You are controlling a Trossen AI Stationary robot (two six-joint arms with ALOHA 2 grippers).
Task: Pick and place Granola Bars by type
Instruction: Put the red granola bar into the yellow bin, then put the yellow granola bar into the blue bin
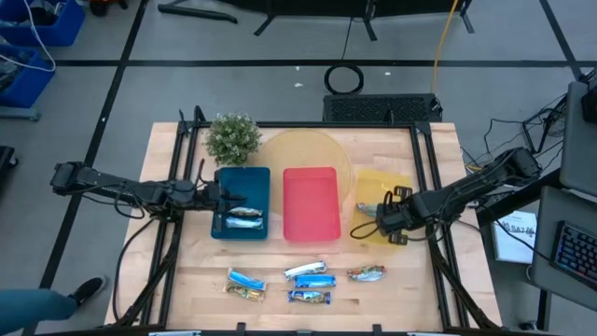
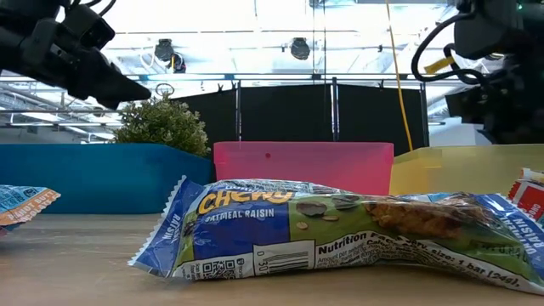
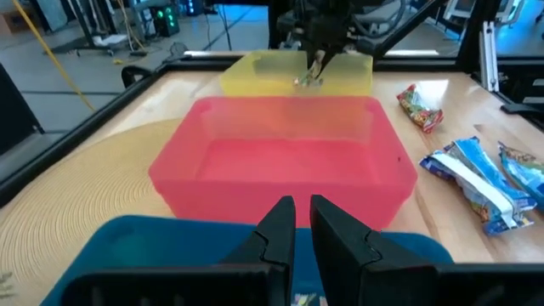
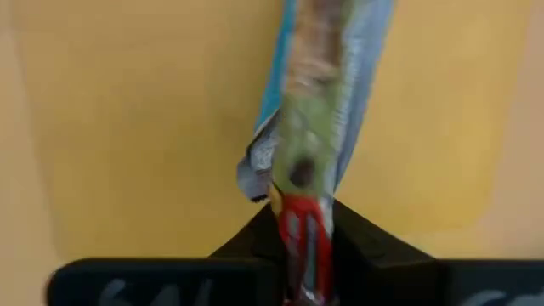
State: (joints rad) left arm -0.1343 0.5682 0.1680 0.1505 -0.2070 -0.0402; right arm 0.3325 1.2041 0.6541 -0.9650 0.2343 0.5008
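Several granola bars lie flat on the near table: blue-and-white bars (image 1: 309, 276), a brown-and-silver bar (image 1: 247, 293) and a silvery bar (image 1: 367, 273). A blue Chewy bar (image 2: 340, 238) fills the low view. Two bars (image 1: 244, 218) lie in the blue tray (image 1: 254, 177). My left gripper (image 1: 220, 198) (image 3: 303, 223) hovers over that tray's left part, fingers a narrow gap apart and holding nothing. My right gripper (image 1: 375, 218) (image 4: 304, 223) is shut on a blue-and-silver bar (image 4: 319, 93) above the yellow tray (image 1: 392, 182). My right gripper pinches the bar's end with the red print (image 4: 299, 229) between its two fingers. The fingers lie along the bar's length. The bar reaches out past the fingertips over the yellow tray's floor (image 4: 127, 127); whether its far end touches that floor I cannot tell.
The red tray (image 1: 311, 177) stands between the blue and yellow trays. A round woven mat (image 1: 308, 147) lies under the trays' far side, and a small potted plant (image 1: 232, 137) stands beyond the blue tray. Black frame rails (image 1: 429, 168) border the table.
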